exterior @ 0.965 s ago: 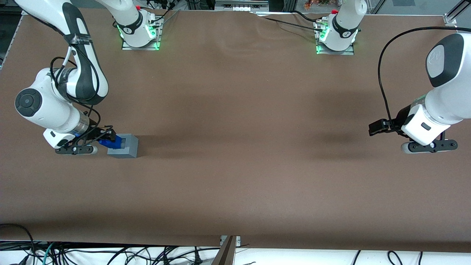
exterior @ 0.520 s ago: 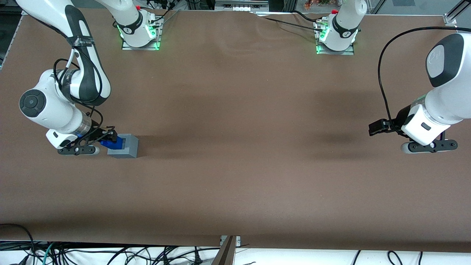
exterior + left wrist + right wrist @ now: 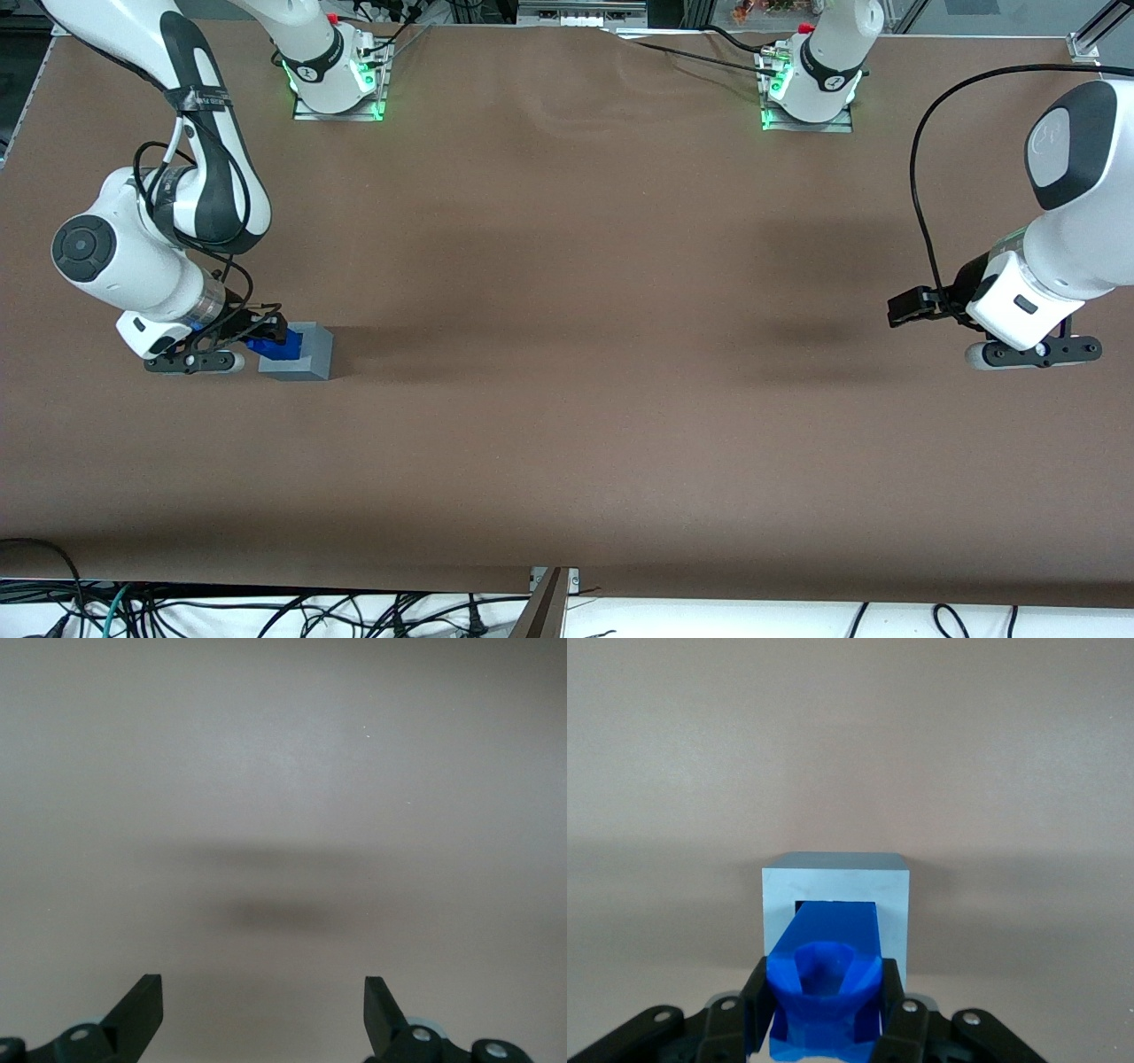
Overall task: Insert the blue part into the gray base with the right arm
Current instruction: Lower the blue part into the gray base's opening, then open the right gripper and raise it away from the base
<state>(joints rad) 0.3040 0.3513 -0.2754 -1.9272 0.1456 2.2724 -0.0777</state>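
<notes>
The gray base (image 3: 301,353) is a light-gray cube standing on the brown table toward the working arm's end. The right arm's gripper (image 3: 266,335) is low over the base and shut on the blue part (image 3: 275,344), which is upright at the base's recess. In the right wrist view the blue part (image 3: 828,979) sits between the black fingers (image 3: 755,1005), and its leading end reaches into the square recess of the gray base (image 3: 835,881). The gripper (image 3: 824,1010) is tight against both sides of the part.
The brown table (image 3: 576,354) stretches wide toward the parked arm's end. Two arm mounts with green lights (image 3: 337,84) stand at the edge farthest from the front camera. Cables (image 3: 266,611) lie below the near edge.
The right arm has shifted a little toward the gray base, carrying the blue part farther over the base's top and its recess. The base has not moved.
</notes>
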